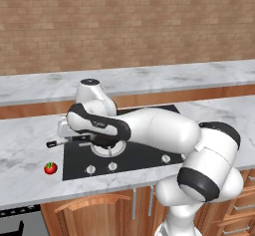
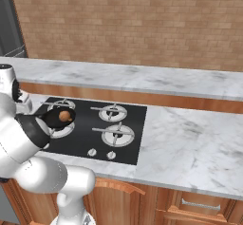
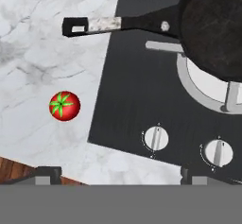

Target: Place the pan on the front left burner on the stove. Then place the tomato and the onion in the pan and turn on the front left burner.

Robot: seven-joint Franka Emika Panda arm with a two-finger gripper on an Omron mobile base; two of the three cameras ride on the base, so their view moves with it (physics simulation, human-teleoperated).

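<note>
No brand, label or writing is showing on any thing here except my arm. One pan (image 3: pixel 212 29) is sitting on the front left burner (image 3: pixel 208 83) of the stove (image 3: pixel 137 100), at the upper right of the hand view, and its long handle (image 3: pixel 118 24) is reaching left, with the tip hanging over the marble bench (image 3: pixel 42 62). In the right base view one brown onion (image 2: pixel 64 116) is lying inside the pan (image 2: pixel 58 117), at the left of the frame. One tomato (image 3: pixel 64 106) is lying on the bench at the left of the hand view, just beside the stove edge and apart from the pan; in the left base view the tomato (image 1: pixel 50 168) is at the lower left. Two knobs (image 3: pixel 155 138) are showing at the bottom of the hand view. In the right base view I am counting four burners and two knobs (image 2: pixel 92 152). The end effector (image 3: pixel 118 173) is standing wide open with nothing between its tips, which are rising at the bottom edge of the hand view, above the bench edge.
</note>
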